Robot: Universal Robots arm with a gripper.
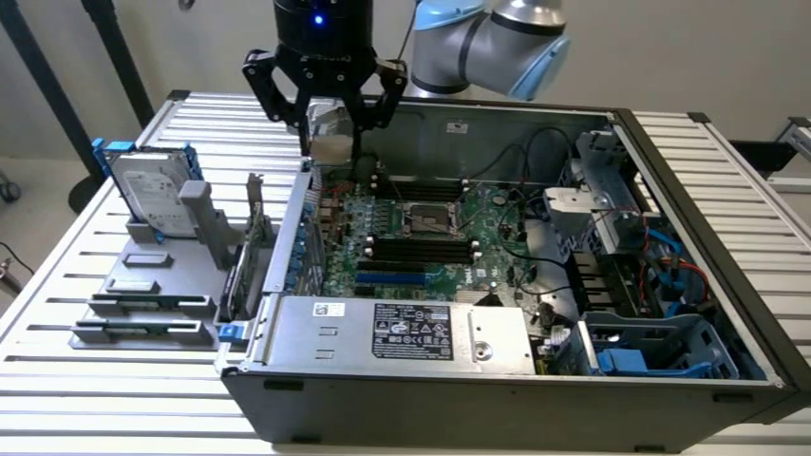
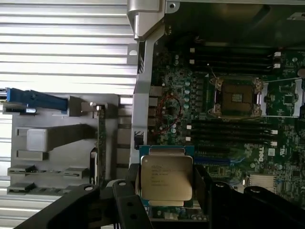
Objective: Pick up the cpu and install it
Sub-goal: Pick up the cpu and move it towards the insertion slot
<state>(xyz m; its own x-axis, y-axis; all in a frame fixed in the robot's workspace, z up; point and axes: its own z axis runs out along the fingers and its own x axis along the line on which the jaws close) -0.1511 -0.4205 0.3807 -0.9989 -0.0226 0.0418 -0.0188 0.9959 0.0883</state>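
My jaws are clamped on the cpu [image 2: 166, 176], gripping two opposite edges, and its silver printed top faces my wrist camera. Seen from the exterior view, I hold it above the far corner of the open computer case [image 1: 507, 399], on the exterior view's left. It seems to hang clear of the motherboard [image 2: 181, 95] beneath, though I cannot be sure. The open socket [image 2: 237, 98] lies well apart from it, between the memory slots [image 2: 233, 128]. On the worktop [image 1: 51, 285] beside the case, a hard drive [image 1: 150, 195] stands in a blue bracket.
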